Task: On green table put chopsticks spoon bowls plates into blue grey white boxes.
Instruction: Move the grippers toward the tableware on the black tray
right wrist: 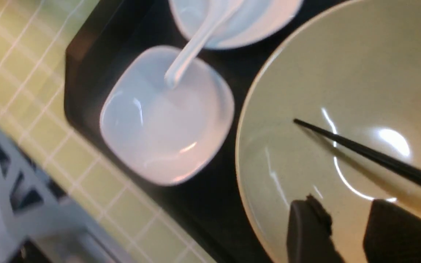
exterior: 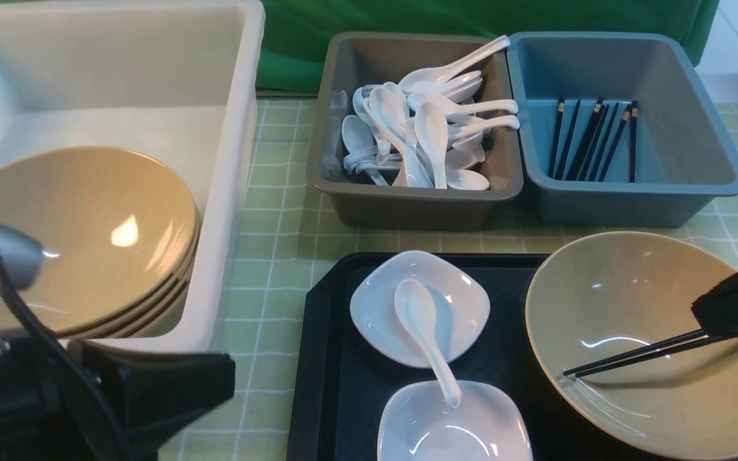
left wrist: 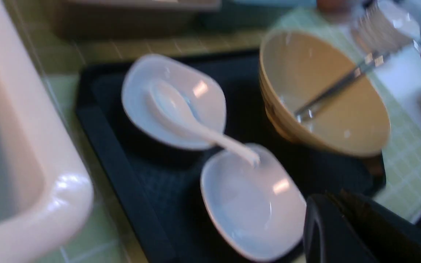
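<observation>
My right fingers (right wrist: 307, 233) stand half apart, gripping nothing, over the tan bowl (exterior: 631, 288) at the black tray's (exterior: 327, 358) right edge; two chopsticks (exterior: 631, 353) lean inside it. My left fingers (left wrist: 342, 233) are closed, empty, near the tabletop's (exterior: 279, 256) front-left corner. Spoon (exterior: 423, 333) bridges two white plates (exterior: 375, 307) mid-tray. Grey box (exterior: 407, 205) and blue box (exterior: 599, 205) line the tabletop's far edge, white box (exterior: 231, 192) its left.

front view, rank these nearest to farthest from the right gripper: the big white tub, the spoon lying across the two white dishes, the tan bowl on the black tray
1. tan bowl: right side of the black tray, directly beneath the right gripper.
2. spoon: middle of the tray, left of the bowl.
3. white tub: far left, beyond the tray's left edge.
</observation>
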Available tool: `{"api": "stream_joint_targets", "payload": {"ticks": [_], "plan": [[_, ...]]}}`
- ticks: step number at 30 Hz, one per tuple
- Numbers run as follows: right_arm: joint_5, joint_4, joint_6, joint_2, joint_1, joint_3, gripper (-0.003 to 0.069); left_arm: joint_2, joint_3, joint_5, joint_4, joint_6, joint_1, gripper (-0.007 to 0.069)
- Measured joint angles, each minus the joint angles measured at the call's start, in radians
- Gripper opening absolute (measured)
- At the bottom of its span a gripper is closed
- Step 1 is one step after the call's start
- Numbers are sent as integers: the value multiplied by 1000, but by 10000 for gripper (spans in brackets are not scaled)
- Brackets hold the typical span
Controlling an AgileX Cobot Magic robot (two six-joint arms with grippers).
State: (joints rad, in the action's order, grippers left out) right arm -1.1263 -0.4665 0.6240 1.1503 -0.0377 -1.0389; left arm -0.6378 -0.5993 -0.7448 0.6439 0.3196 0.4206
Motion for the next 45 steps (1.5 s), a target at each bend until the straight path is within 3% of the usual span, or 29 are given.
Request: {"api": "stream_joint_targets", "payload": {"ticks": [3, 6, 14, 18, 27, 45], "plan": [[-41, 40, 243, 90, -36, -90, 236, -3, 0, -52, 6, 42, 0, -2], [-41, 100, 284, 138, -73, -139, 236, -3, 0, -71, 6, 52, 0, -2], [-43, 523, 378, 298, -260, -197, 239, 17, 0, -130, 2, 96, 17, -2], [-43, 628, 403, 360, -296, -197, 267, 26, -23, -168, -27, 138, 60, -2], [-43, 703, 396, 473, -302, -198, 370, 27, -111, -230, -103, 163, 73, -2], [-23, 745, 347, 629, -302, -137, 364, 29, -112, -241, -121, 162, 73, -2]]}}
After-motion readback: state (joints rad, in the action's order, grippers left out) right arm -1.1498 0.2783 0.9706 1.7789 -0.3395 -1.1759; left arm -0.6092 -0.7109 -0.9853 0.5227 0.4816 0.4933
